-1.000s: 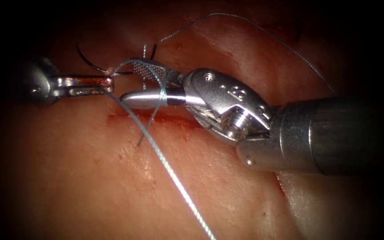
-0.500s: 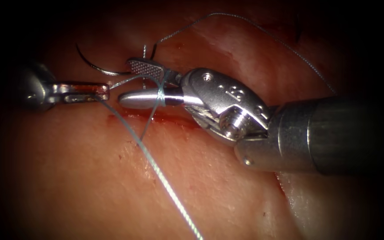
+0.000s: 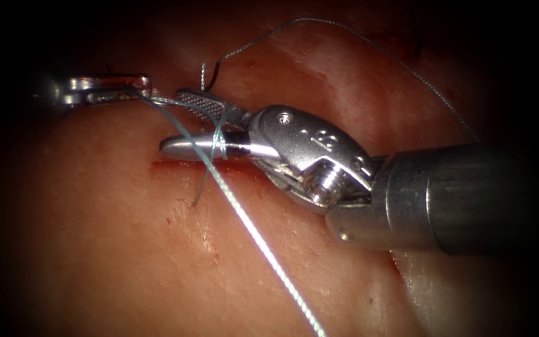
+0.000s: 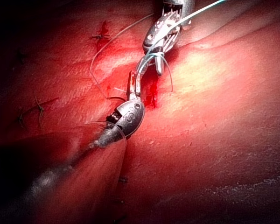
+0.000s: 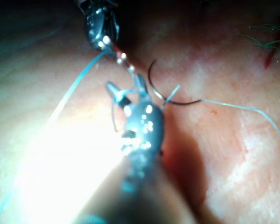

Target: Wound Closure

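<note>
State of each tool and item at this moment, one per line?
left tool: jaws shut on the thread.
right tool: jaws open, thread wrapped round the lower jaw, holding nothing.
thread: runs from the left tool across the right tool's jaws.
needle: lying free on the tissue, held by neither tool.
cut: edges still apart, red fluid along it.

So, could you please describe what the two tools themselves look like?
The right tool is polished silver metal: a cross-hatched jaw face, a smooth rounded jaw, a clevis with stamped markings and a screw-like hub with fine cables, on a dark grey cylindrical shaft. The left tool is slim, flat, shiny metal.
</note>
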Robot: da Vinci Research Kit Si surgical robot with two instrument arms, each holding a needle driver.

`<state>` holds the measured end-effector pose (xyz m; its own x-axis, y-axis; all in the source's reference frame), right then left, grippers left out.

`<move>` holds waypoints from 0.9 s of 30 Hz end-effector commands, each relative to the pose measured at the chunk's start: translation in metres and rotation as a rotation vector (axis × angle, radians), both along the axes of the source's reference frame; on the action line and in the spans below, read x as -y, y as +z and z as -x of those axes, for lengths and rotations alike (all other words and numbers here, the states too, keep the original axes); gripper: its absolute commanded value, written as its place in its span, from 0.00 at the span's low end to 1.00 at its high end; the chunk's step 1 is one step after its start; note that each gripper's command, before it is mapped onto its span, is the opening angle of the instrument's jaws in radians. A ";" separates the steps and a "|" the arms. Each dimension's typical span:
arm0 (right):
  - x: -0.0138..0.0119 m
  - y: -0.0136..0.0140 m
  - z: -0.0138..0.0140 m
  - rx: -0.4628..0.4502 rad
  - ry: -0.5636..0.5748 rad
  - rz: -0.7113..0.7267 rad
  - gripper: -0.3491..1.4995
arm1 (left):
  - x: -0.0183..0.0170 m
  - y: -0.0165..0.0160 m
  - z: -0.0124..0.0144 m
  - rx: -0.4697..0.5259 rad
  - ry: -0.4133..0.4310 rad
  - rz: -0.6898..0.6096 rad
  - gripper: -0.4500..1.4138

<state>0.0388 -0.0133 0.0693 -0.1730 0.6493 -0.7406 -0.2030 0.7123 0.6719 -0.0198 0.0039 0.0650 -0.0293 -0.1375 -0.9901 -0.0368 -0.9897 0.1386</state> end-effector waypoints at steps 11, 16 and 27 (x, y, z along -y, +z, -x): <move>0.0010 0.0006 -0.0014 0.001 -0.043 -0.016 0.52 | -0.0011 0.0007 0.0007 -0.002 -0.004 0.013 0.00; 0.0014 -0.0002 -0.0018 -0.009 -0.059 -0.017 0.53 | -0.0015 0.0019 0.0008 -0.006 -0.007 0.020 0.00; 0.0020 -0.0008 -0.0025 -0.026 -0.094 -0.019 0.55 | -0.0029 0.0024 0.0014 -0.009 -0.019 0.017 0.00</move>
<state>0.0406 -0.0151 0.0681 -0.1284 0.6802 -0.7217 -0.1178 0.7121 0.6921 -0.0210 0.0068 0.0667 -0.0434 -0.1520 -0.9874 -0.0547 -0.9865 0.1543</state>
